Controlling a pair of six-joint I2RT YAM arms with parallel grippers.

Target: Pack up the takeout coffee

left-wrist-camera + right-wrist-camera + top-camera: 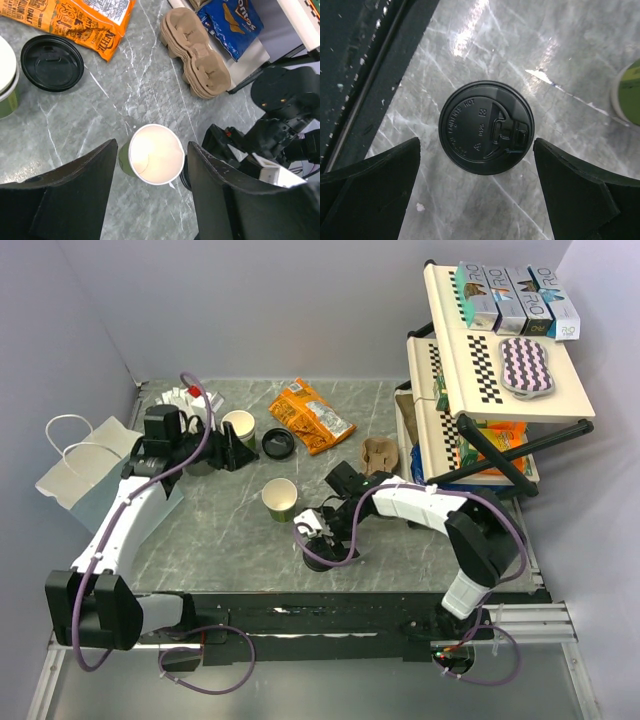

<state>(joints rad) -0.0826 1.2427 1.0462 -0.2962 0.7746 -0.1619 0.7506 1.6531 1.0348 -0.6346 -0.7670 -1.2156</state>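
A loose round black lid lies on the marble table near the front edge. My right gripper (476,142) hovers over it, open, with a finger on either side and neither touching; in the top view that gripper (320,532) covers most of the lid (335,553). My left gripper (226,445) is open at the back left with nothing in it. Its wrist view looks down between its fingers at a lidless white-and-green cup (155,154), which stands apart from them at mid-table (279,499).
A second lidless cup (238,426) and a loose black lid (278,444) sit beside my left gripper. An orange snack bag (310,415), stacked cardboard cup carriers (380,455) and a tilted rack (490,370) are behind. A white paper bag (85,475) stands at the left.
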